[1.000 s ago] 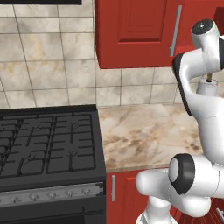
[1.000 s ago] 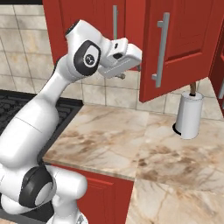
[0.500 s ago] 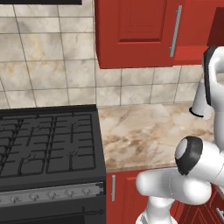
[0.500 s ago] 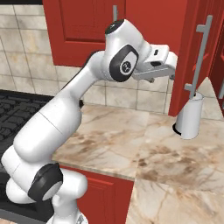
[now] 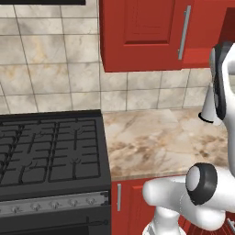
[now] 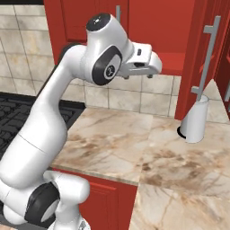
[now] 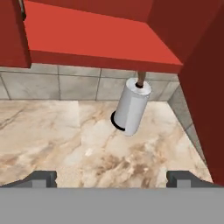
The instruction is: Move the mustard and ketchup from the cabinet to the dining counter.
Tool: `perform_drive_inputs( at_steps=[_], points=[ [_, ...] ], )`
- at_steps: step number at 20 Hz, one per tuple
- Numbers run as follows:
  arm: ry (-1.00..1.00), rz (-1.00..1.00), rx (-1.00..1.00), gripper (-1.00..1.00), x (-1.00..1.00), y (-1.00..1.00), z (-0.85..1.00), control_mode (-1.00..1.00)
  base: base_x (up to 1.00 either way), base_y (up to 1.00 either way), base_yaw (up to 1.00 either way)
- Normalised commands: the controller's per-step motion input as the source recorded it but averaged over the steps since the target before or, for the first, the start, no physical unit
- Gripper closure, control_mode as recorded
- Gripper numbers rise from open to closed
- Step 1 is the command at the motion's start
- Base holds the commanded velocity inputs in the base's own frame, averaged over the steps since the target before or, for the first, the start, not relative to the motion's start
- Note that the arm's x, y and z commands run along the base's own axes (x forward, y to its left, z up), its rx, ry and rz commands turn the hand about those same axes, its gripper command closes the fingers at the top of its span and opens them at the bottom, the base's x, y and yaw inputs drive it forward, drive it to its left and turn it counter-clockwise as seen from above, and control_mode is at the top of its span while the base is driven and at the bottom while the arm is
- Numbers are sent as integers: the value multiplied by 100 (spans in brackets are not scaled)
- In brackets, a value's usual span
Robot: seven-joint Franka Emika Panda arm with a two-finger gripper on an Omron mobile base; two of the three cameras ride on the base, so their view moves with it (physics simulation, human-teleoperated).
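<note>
The red wall cabinet [image 6: 157, 27] has its right door [image 6: 200, 67] swung open, and its left door [image 5: 142, 32] is closed. My gripper [image 6: 155, 67] hangs open in front of the opening, just below the red shelf [image 6: 173, 63]. In the hand view the gripper [image 7: 112, 178] has its fingertips [image 7: 41, 178] spread wide with nothing between them. That view looks down onto the top of the shelf [image 7: 100, 37] and toward the back wall. The mustard, the ketchup and the dining counter are out of view.
A white paper towel roll [image 6: 195, 119] stands on the marbled worktop [image 6: 112, 143] under the open door, and appears in the hand view as the roll [image 7: 131, 109]. A black stove [image 5: 46, 151] sits to the left. Tiled wall runs behind.
The right cabinet door has swung further open. My hand pushed to the right with it, then drew back a little to the left.
</note>
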Motion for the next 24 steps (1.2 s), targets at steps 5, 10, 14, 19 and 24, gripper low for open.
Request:
perform_drive_inputs(
  at_steps=[5, 10, 14, 19, 24],
  points=[
    [-4, 45, 12, -100, 24, 100, 0, -100, 0, 0, 0],
    [-9, 19, 5, -100, 51, 81, 46, -100, 0, 0, 0],
    [-2, 0, 0, -100, 49, 65, 36, -100, 0, 0, 0],
    [-6, -7, 0, -100, 71, 17, 0, -100, 0, 0, 0],
    [-18, -11, 0, -100, 58, -2, 0, -100, 0, 0, 0]
  ],
)
